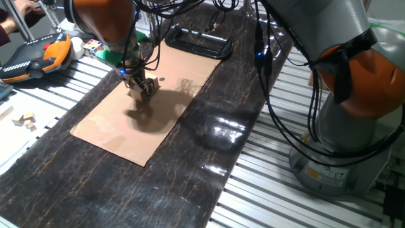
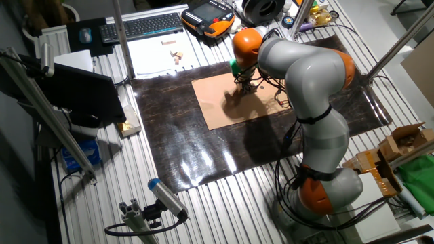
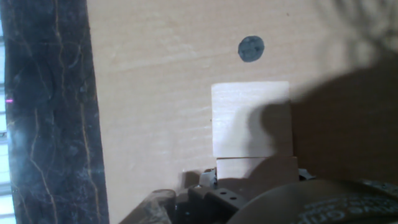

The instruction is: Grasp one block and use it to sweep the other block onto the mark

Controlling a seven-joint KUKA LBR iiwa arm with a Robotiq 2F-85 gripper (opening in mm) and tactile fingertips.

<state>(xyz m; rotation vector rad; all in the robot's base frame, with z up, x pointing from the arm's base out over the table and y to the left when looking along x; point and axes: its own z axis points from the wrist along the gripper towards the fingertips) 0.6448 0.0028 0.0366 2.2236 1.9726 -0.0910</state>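
Two wooden blocks are lining up on the cardboard sheet (image 1: 120,130): the jaws are gripping the held block (image 3: 256,169), pressing it against the free block (image 3: 250,119), which is sitting just short of the mark (image 3: 251,48), so pushing straight onward seems needed.

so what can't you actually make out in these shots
- Tool fingertips: cut off by the bottom edge in the hand view, so the grip on the held block is unclear.
- Mark: no more than a small dark dot in the other fixed view.
- Seam between held block and free block: right part in shadow.
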